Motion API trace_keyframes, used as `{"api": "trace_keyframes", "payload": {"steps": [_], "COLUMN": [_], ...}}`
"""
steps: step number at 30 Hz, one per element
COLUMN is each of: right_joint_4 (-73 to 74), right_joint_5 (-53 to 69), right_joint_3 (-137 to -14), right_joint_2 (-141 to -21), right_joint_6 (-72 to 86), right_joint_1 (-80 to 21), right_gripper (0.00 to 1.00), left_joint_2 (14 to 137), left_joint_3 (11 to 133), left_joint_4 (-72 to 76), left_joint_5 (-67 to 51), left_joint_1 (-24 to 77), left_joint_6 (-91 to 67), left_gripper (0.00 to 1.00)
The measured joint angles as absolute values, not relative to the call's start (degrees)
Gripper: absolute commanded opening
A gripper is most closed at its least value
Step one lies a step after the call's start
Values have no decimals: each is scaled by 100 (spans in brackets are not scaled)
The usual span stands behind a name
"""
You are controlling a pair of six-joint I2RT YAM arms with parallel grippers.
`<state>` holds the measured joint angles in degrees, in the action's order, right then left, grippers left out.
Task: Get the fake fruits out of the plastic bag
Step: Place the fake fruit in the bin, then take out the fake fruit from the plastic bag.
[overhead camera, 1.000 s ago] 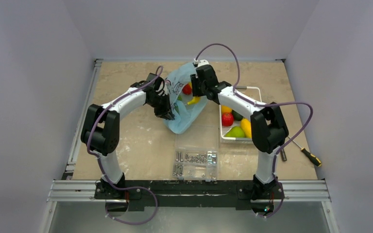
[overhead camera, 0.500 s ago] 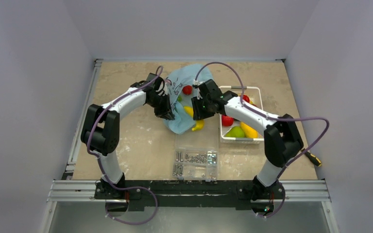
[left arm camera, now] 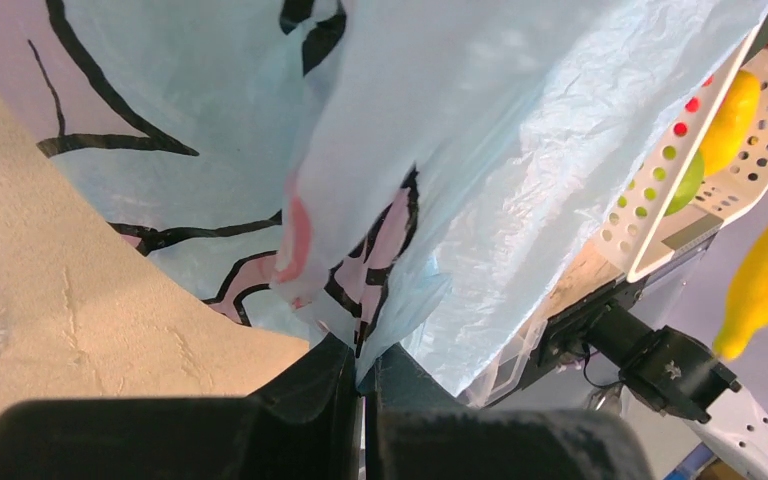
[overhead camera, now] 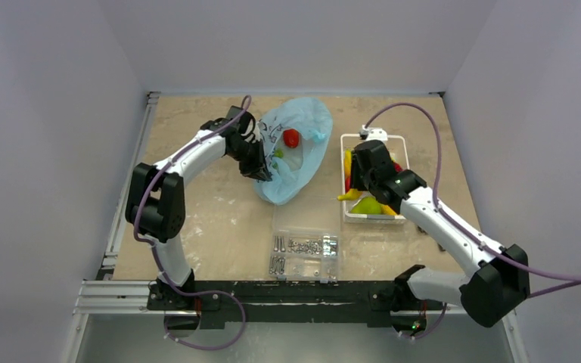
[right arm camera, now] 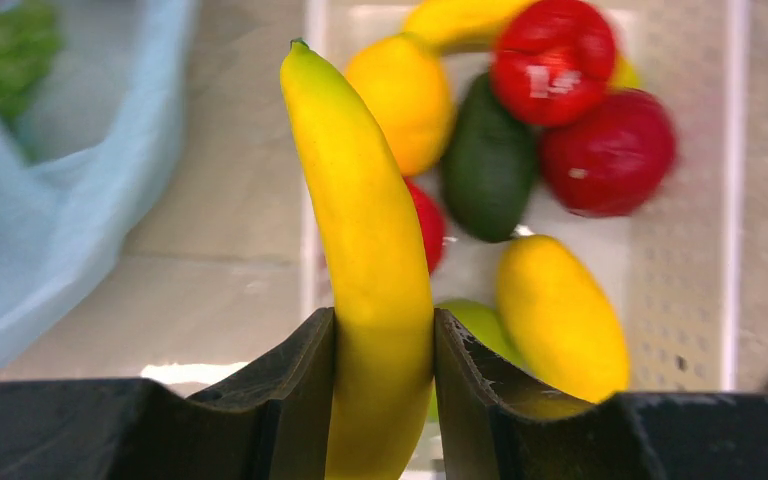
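1. The plastic bag is looking like thin, crinkled, translucent light-blue film with a soft sheen
2. The banana is showing smooth, glossy yellow plastic, and the red fruit is gleaming likewise
3. The basket is appearing as matt white perforated plastic
4. The right gripper is showing matt black, faintly grainy plastic
5. The table is looking matt, mottled beige and stone-like
6. The compartment box is looking like clear plastic, its screws glinting as silvery metal

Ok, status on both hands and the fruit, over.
Left hand shut on crinkly light-blue plastic bag. Right hand holds yellow plastic banana at white slotted basket. Red fruit in bag; nothing blocking.
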<state>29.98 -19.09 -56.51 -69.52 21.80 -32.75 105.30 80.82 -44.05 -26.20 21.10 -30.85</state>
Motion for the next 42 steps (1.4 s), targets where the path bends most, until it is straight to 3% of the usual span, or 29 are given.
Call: {"api": "trace_keyframes", "payload": {"steps": [3,6,11,18,20,26,35,42], "right_joint_4": [3002,3020,2923,2956,2980,2941,1824,1105], "right_joint_5": [-2421,-2609,-2429,-2519,-2606,-2808,-1385,-349], "right_joint_3": [-5439,-5384,-5389,-5588,-5682,-6117,-7046,-7699], "right_joint_2": [-6877,-7039,-7485,-8215,-8237,-8130,-8801,-10073], "right_joint_6": [2364,2403,2333,2263,2220,2045,1975,2287], "right_joint_1": [-2624,-2189,-2222,-2226,-2261,-2910,-3800,-3833], "right_gripper": [4,14,28,74,80,79,51,51], "left_joint_2": [10530,10530,10530,10530,10530,10530,10530,10586], "left_joint_3": [8243,8237,8106,8023,8023,7975,7915,7915], "left_joint_4": [-4418,-4475,-4416,-4418,-4418,-4421,-4517,-4565], "left_joint_5": [-2611,-2569,-2460,-2399,-2399,-2333,-1863,-1697], "left_joint_1": [2069,2062,2064,2064,2064,2064,2060,1977], "left_joint_6": [-3059,-2998,-2864,-2786,-2786,-2797,-2788,-2786], "left_gripper": [0,0,0,0,0,0,0,0]}}
